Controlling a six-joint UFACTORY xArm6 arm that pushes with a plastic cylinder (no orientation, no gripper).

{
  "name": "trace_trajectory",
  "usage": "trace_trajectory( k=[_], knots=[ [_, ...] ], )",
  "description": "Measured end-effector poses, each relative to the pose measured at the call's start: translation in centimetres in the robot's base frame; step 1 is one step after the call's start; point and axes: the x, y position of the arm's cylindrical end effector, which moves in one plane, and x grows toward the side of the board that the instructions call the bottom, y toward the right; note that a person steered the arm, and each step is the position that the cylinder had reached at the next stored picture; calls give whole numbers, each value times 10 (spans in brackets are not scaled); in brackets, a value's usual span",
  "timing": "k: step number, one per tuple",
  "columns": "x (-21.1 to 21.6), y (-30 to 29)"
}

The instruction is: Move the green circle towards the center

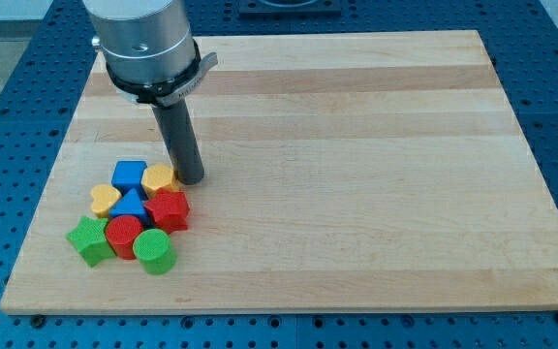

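Note:
The green circle is a round green block at the bottom of a tight cluster in the board's lower left. My tip rests on the board at the cluster's upper right, just right of a yellow block. It is well above the green circle and apart from it. A red block lies between my tip and the green circle.
The cluster also holds a blue cube, a blue triangle, a yellow heart, a red round block and a green star. The wooden board lies on a blue perforated table.

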Motion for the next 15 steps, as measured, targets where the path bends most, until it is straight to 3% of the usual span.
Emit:
trace_trajectory(
  k=[1, 3, 4, 7, 10, 12, 15],
  knots=[
    [0, 1],
    [-1, 77],
    [20, 93],
    [147, 77],
    [153, -46],
    [137, -50],
    [93, -3]
  ],
)
